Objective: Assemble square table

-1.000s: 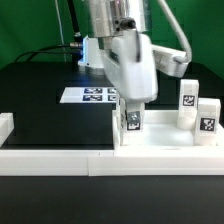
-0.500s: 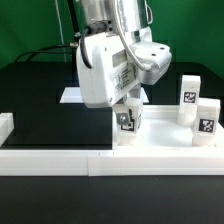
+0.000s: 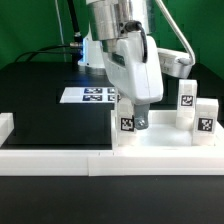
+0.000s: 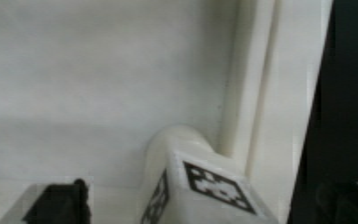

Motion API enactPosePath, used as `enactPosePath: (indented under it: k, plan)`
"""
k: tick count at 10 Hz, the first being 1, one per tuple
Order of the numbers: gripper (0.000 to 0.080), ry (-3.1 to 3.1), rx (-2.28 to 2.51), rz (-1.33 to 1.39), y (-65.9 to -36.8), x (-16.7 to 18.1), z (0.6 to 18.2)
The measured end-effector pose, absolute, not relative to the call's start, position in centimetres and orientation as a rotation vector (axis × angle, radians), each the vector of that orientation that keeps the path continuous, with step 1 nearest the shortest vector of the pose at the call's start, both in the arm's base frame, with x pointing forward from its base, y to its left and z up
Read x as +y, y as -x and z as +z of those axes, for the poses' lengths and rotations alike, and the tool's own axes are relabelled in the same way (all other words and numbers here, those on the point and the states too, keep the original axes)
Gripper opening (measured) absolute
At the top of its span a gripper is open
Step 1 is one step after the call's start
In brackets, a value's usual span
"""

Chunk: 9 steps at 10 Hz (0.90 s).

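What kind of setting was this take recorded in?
Probably a robotics lab bench: a black table fenced by a low white border wall, a marker board fixed on it, and tagged white furniture legs on a white tabletop slab.

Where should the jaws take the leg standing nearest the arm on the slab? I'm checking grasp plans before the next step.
Probably its upper half, coming straight down. That leg stands upright on the square slab under the gripper, so its flat side faces suit a pinch. Its tag faces the camera in the exterior view; closing across the other two faces would likely keep the tag visible.
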<state>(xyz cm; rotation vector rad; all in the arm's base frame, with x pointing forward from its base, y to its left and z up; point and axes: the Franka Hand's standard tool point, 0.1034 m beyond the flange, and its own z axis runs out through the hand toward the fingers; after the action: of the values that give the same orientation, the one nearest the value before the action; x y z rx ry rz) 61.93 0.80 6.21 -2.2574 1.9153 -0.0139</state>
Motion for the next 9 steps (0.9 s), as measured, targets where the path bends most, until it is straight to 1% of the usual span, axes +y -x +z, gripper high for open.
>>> enactPosePath:
  k: [3, 4, 8, 9]
  plan:
    - [0.0649, 2.49, 1.616, -0.049, -61.9, 0.7, 6.2]
    - [0.0649, 2.654, 1.367, -0.083, -62.1, 0.8, 6.8]
    - [0.0649, 2.632, 1.328, -0.06, -62.4, 2.0, 10.0]
    - [0.0649, 2.629, 1.327, -0.072, -62.7, 1.7, 10.5]
